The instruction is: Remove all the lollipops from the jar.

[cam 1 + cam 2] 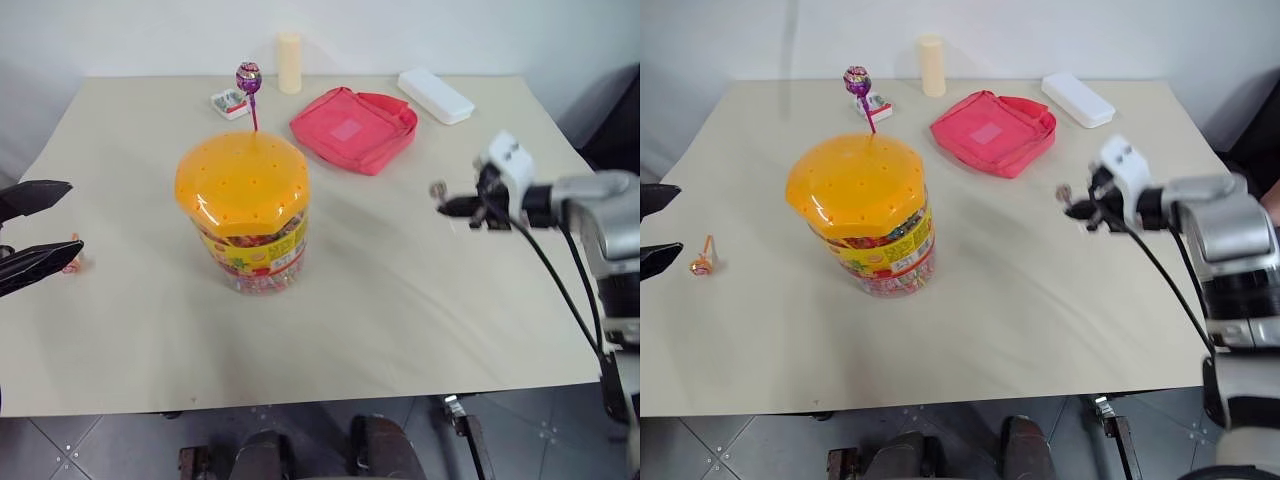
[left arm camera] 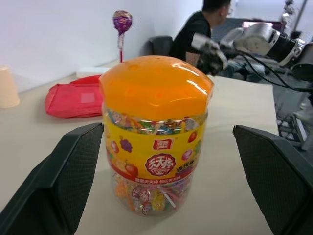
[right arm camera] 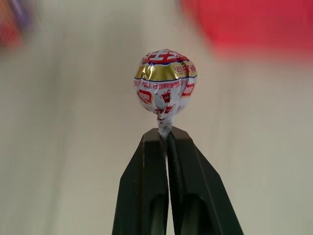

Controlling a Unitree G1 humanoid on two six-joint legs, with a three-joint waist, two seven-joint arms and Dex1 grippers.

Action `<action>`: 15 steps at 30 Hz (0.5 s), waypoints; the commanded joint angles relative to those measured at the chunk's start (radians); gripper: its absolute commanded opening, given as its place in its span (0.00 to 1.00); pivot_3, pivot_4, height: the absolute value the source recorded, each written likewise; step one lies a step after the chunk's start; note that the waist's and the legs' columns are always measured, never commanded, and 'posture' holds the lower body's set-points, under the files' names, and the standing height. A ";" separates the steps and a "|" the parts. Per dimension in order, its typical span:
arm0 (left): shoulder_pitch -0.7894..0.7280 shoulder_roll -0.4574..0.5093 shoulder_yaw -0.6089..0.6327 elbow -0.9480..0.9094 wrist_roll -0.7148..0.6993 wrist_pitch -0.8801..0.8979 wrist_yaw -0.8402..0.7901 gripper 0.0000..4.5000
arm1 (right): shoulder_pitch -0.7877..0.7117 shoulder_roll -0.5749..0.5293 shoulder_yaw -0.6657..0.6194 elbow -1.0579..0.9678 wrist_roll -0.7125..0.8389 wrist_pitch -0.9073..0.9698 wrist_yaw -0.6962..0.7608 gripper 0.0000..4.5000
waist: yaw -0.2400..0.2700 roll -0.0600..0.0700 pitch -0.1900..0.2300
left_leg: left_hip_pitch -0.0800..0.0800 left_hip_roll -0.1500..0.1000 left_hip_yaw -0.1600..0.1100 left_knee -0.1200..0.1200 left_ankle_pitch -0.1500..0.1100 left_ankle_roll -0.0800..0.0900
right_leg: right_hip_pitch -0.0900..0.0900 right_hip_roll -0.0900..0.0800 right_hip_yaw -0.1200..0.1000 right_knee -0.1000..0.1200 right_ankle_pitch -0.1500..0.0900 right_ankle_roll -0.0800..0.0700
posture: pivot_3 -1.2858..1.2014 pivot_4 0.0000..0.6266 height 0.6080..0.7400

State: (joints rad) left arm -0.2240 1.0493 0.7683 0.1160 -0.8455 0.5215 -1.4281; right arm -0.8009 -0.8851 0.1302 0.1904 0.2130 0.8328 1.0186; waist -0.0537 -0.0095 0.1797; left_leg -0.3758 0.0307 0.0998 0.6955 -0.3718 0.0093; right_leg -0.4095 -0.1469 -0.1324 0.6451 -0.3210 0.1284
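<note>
Clear plastic jar (image 1: 247, 215) w/ domed, hole-dotted orange lid at table (image 1: 400, 300) centre, purple lollipop (image 1: 248, 77) upright in lid, orange one (image 1: 703, 262) lying by wide-open left gripper (image 1: 30, 235); right gripper (image 3: 166, 139) pinched on crinkly silver-wrapped lollipop (image 3: 165, 81), stick hidden.

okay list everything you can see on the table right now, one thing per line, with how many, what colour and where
jar: one, clear with orange lid, table middle
purple lollipop: one, stuck in jar lid
orange lollipop: one, lying on table near left tool
silvery lollipop: one, held by right tool
pouch: one, red, behind jar
box: one, white, far right
cylinder: one, pale yellow, far edge
small packet: one, white, far side
person: one, black shirt, background
left tool: open
right tool: shut on stick
</note>
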 commanded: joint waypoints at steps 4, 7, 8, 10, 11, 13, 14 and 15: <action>-0.052 0.015 -0.040 0.016 -0.006 -0.014 -0.005 1.00 | 0.050 0.006 -0.009 -0.023 -0.046 0.097 -0.117 0.01 | -0.001 0.001 0.000 | 0.000 0.001 0.003 0.001 0.000 0.000 | 0.000 0.000 0.000 0.000 0.000 0.000 | 0.52 0.24 1.00; -0.066 0.011 -0.056 0.021 -0.003 -0.016 -0.006 1.00 | 0.068 0.009 -0.017 0.005 -0.063 0.116 -0.164 0.06 | 0.000 0.001 0.000 | 0.000 0.000 0.004 0.001 0.000 0.000 | 0.000 0.000 0.001 0.000 0.000 0.000 | 0.52 0.24 1.00; -0.068 0.011 -0.059 0.022 -0.003 -0.016 -0.005 1.00 | 0.077 0.004 -0.025 -0.004 -0.055 0.117 -0.161 0.11 | 0.002 0.001 0.000 | 0.000 0.000 0.004 0.001 0.000 0.000 | 0.000 0.000 0.000 0.000 0.000 0.000 | 0.52 0.24 1.00; -0.071 0.013 -0.063 0.026 -0.004 -0.017 -0.005 1.00 | 0.093 -0.005 -0.039 -0.039 -0.033 0.125 -0.148 0.22 | 0.006 0.001 0.000 | 0.000 0.000 0.004 0.001 0.000 0.000 | 0.000 0.000 0.000 0.000 0.000 0.000 | 0.52 0.24 1.00; -0.072 0.014 -0.064 0.027 -0.004 -0.017 -0.006 1.00 | 0.098 -0.010 -0.044 -0.056 -0.024 0.127 -0.142 0.29 | 0.007 0.001 0.000 | 0.000 0.000 0.005 0.001 0.000 0.000 | 0.000 0.000 0.000 0.000 0.000 0.000 | 0.52 0.24 1.00; -0.072 0.015 -0.064 0.027 -0.004 -0.016 -0.006 1.00 | 0.111 -0.023 -0.059 -0.096 -0.003 0.131 -0.124 0.44 | 0.007 0.001 0.000 | 0.000 0.000 0.005 0.001 0.000 0.000 | 0.000 0.000 0.000 -0.001 0.000 0.000 | 0.52 0.24 1.00; -0.073 0.016 -0.064 0.029 -0.004 -0.015 -0.006 1.00 | 0.119 -0.031 -0.070 -0.119 0.009 0.132 -0.113 0.50 | 0.007 0.001 0.000 | 0.000 0.000 0.005 0.001 0.000 0.000 | 0.000 0.000 0.000 -0.001 0.000 0.000 | 0.52 0.24 1.00; -0.073 0.016 -0.064 0.028 -0.003 -0.014 -0.007 1.00 | 0.131 -0.043 -0.087 -0.151 0.028 0.131 -0.095 0.59 | 0.008 0.001 0.000 | 0.000 0.000 0.005 0.001 0.000 0.000 | 0.000 0.000 0.000 -0.001 0.000 0.000 | 0.52 0.24 1.00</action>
State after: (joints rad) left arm -0.2881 1.0501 0.6862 0.1413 -0.8438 0.5204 -1.4319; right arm -0.6742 -0.8956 0.0976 0.1013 0.2145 0.9628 0.9012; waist -0.0458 -0.0089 0.1801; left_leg -0.3761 0.0311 0.1050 0.6968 -0.3718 0.0092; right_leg -0.4098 -0.1469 -0.1322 0.6445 -0.3211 0.1285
